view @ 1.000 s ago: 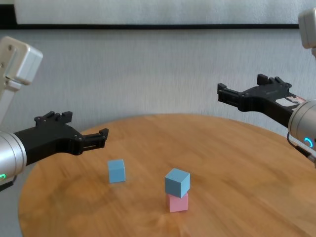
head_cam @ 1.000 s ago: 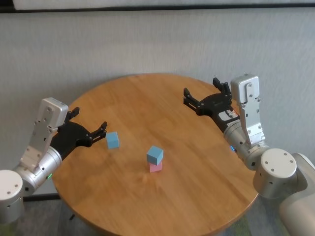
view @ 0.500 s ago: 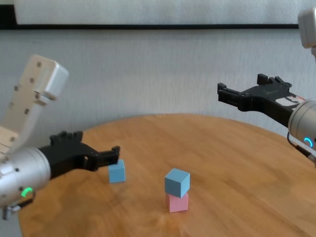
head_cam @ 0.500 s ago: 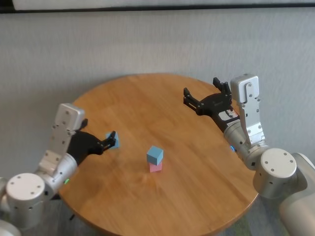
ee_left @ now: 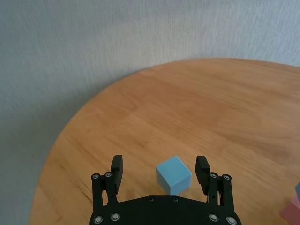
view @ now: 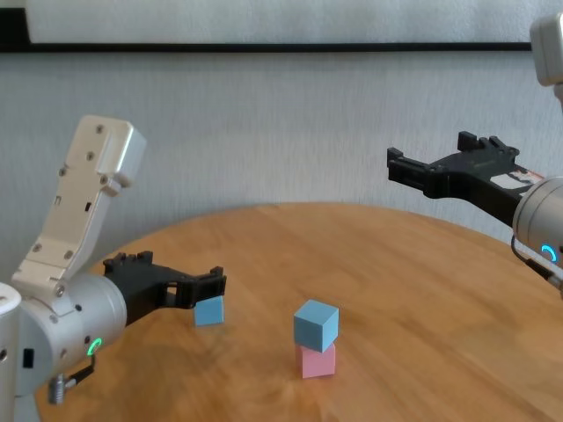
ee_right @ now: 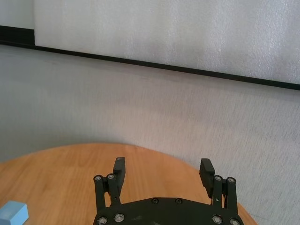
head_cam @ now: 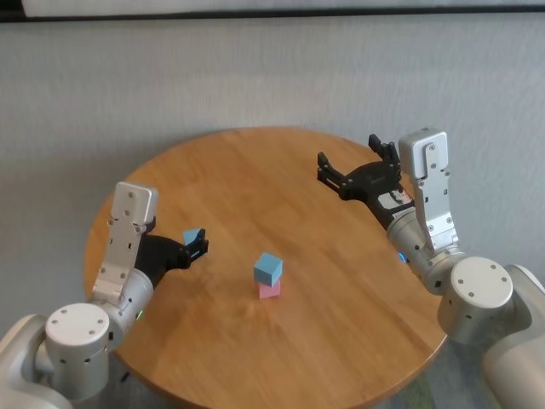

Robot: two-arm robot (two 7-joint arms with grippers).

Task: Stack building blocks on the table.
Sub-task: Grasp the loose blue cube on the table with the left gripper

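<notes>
A light blue block [head_cam: 267, 268] sits on top of a pink block [head_cam: 270, 290] near the middle of the table [head_cam: 255, 179]; the chest view shows the same blue block [view: 316, 323] on the pink one [view: 318, 360]. A second light blue block [head_cam: 193, 234] rests on the table's left side. My left gripper [head_cam: 199, 244] is open and low over it. In the left wrist view this block [ee_left: 173, 174] lies between the spread fingertips [ee_left: 202, 165], unclamped. My right gripper [head_cam: 347, 153] hangs open and empty above the table's far right.
A grey wall stands close behind the round table. The table's left edge [ee_left: 61, 140] curves just past the loose block. The stack [ee_left: 295, 201] shows at the edge of the left wrist view, a short way from the left gripper [ee_left: 158, 165].
My left arm has swung in over the table and its open fingers now hover near the loose blue block. The right arm and the stack have not moved.
</notes>
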